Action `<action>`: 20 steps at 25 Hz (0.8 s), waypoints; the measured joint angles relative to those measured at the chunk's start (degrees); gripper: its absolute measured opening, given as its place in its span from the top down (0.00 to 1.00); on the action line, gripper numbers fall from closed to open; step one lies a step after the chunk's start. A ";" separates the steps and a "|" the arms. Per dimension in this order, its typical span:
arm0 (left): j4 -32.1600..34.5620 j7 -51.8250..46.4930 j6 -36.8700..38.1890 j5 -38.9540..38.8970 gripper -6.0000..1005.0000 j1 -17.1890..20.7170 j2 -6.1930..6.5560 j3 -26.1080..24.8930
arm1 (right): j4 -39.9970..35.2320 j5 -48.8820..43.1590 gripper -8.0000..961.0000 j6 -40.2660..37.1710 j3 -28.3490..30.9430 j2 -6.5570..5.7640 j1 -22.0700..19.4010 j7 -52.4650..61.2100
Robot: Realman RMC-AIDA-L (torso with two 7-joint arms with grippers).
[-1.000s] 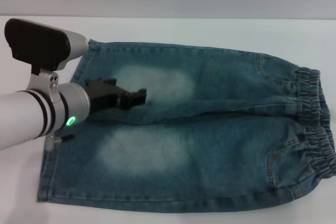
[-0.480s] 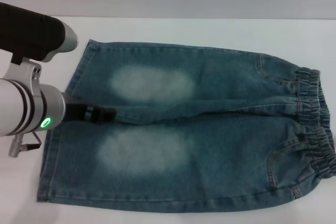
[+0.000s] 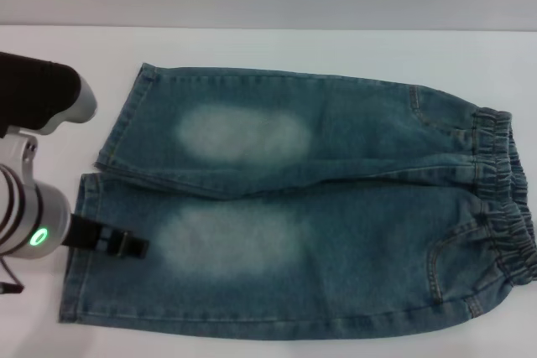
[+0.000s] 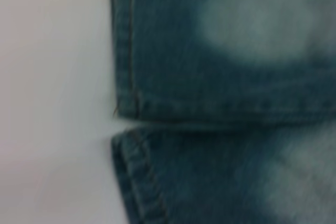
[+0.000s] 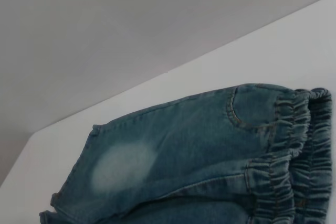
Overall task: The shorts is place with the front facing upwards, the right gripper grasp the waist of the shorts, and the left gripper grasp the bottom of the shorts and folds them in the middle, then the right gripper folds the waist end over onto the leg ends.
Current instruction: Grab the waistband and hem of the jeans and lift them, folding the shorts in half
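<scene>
The blue denim shorts lie flat and face up on the white table, legs to the left. Their elastic waist is at the right edge. My left gripper hangs low over the hem of the near leg, with only a thin black part of it showing past the silver wrist. The left wrist view looks straight down on both leg hems and the gap between them. The shorts and the gathered waistband show in the right wrist view. My right gripper is out of view.
White table runs behind the shorts to a grey wall. A bare strip of table lies left of the leg hems, partly under my left arm.
My left arm has drawn back to the left and nearer, from above the middle between the two legs to the hem of the near leg. The shorts have not moved.
</scene>
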 joint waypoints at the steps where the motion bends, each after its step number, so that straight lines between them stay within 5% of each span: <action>1: -0.15 -0.22 -1.34 0.04 0.26 -0.20 0.05 -0.46 | -0.31 0.01 0.34 0.15 0.00 -0.01 0.08 0.01; 20: 8.44 -2.61 -9.65 0.21 0.29 -5.41 0.06 -1.89 | -2.97 0.67 0.34 2.32 -0.24 -0.36 0.70 -0.59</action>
